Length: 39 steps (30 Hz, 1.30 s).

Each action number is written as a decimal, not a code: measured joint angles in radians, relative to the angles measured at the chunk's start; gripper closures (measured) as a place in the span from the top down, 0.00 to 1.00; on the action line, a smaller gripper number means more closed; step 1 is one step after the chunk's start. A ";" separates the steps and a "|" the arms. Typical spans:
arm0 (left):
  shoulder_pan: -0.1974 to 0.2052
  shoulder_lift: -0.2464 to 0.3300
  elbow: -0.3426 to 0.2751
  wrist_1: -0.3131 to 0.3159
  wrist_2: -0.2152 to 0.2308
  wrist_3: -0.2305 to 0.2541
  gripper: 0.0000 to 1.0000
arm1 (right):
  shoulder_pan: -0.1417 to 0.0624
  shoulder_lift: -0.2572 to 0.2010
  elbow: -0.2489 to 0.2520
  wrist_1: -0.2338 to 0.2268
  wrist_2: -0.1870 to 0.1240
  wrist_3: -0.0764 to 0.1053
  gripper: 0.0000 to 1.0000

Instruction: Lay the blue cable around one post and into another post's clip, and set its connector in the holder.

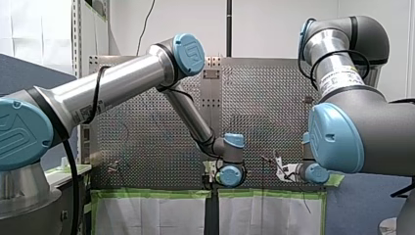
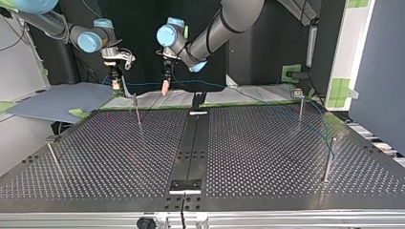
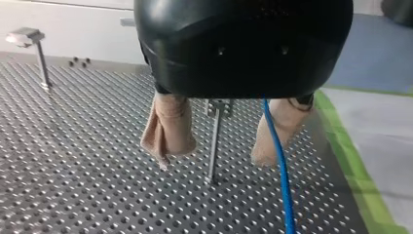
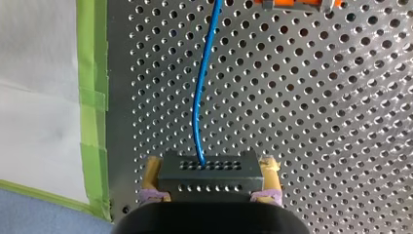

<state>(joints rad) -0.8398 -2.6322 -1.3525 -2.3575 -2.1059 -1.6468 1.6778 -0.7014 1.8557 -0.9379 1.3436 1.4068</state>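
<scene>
Only partly in view: right gripper (image 4: 210, 184) around connector (image 4: 209, 168); blue cable (image 4: 198, 97) beyond

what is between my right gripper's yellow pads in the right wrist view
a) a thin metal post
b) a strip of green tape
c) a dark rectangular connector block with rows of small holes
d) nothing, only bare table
c: the right gripper is shut on the dark rectangular connector block, its yellow pads pressed against both ends, and the thin blue cable runs out of the block's holed face.
</scene>
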 joint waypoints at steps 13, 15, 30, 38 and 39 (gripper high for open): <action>-0.009 0.000 0.000 0.054 0.081 0.006 0.00 | -0.029 0.001 -0.017 -0.008 0.002 0.021 0.00; -0.010 0.000 0.000 0.054 0.083 0.012 0.00 | -0.034 0.001 -0.021 -0.008 0.001 0.025 0.00; 0.001 -0.007 0.011 0.085 0.135 0.021 0.00 | -0.053 0.003 -0.061 -0.011 0.003 0.048 0.00; 0.011 -0.054 0.074 0.034 0.163 -0.005 0.00 | -0.057 0.004 -0.074 -0.008 0.004 0.049 0.00; 0.012 -0.056 0.081 0.029 0.165 -0.006 0.00 | -0.058 0.004 -0.074 -0.008 0.005 0.049 0.00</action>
<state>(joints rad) -0.8282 -2.6886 -1.2716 -2.3283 -1.9406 -1.6526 1.6195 -0.6972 1.7816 -0.9463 1.3483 1.4560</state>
